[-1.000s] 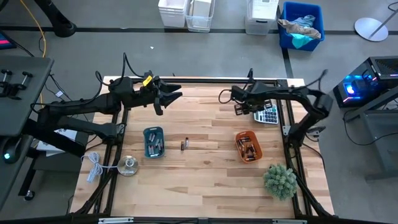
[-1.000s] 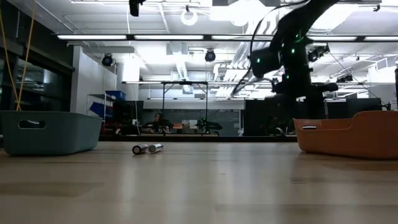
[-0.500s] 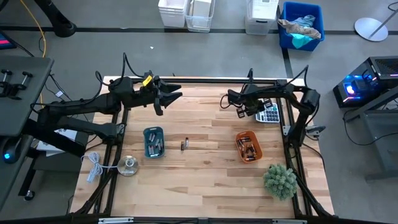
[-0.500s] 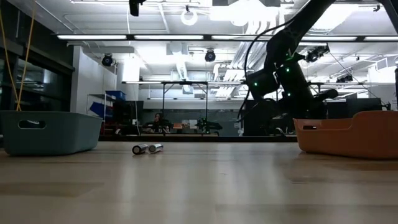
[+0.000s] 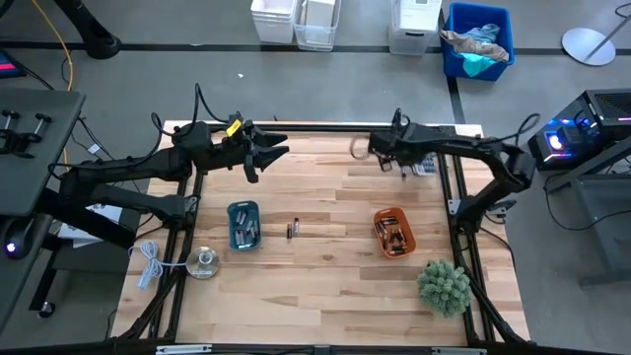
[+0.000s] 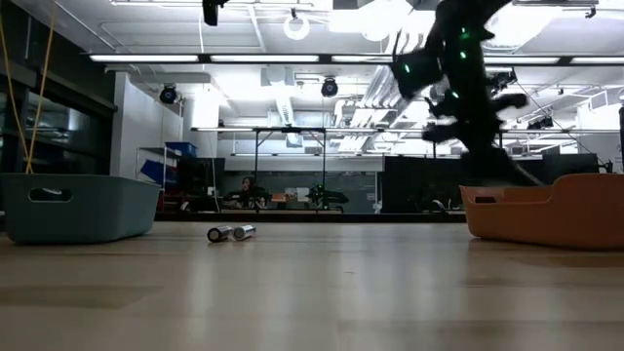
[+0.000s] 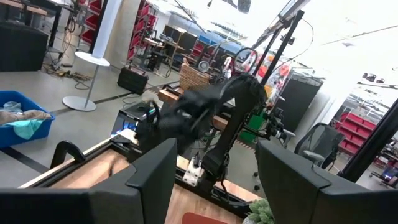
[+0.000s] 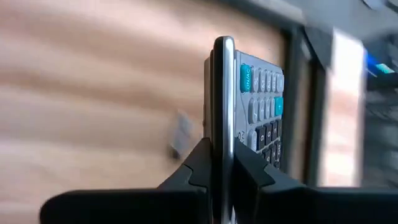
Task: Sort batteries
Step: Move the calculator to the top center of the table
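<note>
While two loose batteries [image 5: 292,229] are lying at mid-frame on the bench [image 5: 325,286], the right claw [image 8: 219,163] is pinching the calculator [image 8: 258,118] on edge at upper right; the left claw [image 5: 274,151], spread, is waiting upper left. Next likely step: setting the calculator aside, then fetching those cells.

I look down on a grey floor [image 5: 296,89] behind the table, where white bins [image 5: 296,20] stand beside a blue bin [image 5: 480,39]. Across the room, ceiling striplights [image 6: 244,58] glow over distant desks [image 6: 283,200].
</note>
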Motion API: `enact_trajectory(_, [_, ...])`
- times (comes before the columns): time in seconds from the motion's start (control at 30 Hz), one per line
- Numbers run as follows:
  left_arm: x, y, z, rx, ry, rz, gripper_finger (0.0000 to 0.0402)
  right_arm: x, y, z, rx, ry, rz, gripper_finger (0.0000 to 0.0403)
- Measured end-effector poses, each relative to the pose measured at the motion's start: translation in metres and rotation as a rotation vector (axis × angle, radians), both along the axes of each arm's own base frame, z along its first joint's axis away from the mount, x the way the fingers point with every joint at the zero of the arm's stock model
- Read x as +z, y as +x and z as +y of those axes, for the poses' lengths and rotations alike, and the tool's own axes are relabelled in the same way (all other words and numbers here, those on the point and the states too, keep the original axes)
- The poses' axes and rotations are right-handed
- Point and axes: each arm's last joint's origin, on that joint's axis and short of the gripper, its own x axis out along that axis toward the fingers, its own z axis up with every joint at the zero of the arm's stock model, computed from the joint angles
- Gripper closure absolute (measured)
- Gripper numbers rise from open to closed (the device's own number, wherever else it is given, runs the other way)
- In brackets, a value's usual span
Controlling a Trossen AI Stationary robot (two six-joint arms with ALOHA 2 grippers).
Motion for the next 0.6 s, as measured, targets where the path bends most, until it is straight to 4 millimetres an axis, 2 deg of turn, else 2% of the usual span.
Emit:
enact_trajectory(0.07, [0.0, 0.0, 0.0, 0.0, 0.0, 0.0, 0.0194, 0.016, 0.011, -0.006, 0.038, -0.067, -0.091, 0.0382])
enact_trajectory(0.17, [0.0, 0.0, 0.0, 0.0, -0.001, 0.0, 0.0194, 0.033, 0.038, -0.018, 0.15, -0.14, -0.269, 0.0382])
enact_trajectory(0.3, [0.0, 0.0, 0.0, -0.001, -0.016, -0.003, 0.0194, 0.031, 0.085, -0.038, 0.296, -0.16, -0.487, 0.0382])
enact_trajectory(0.4, [0.0, 0.0, 0.0, -0.003, -0.049, -0.011, 0.0194, 0.014, 0.114, -0.048, 0.315, -0.089, -0.447, 0.0382])
enact_trajectory(0.5, [0.0, 0.0, 0.0, -0.004, -0.061, -0.014, 0.0194, -0.012, 0.138, -0.05, 0.379, 0.007, -0.27, 0.0382])
enact_trajectory(0.6, [0.0, 0.0, 0.0, -0.004, -0.062, -0.015, 0.0194, -0.028, 0.161, -0.048, 0.463, 0.054, -0.149, 0.0382])
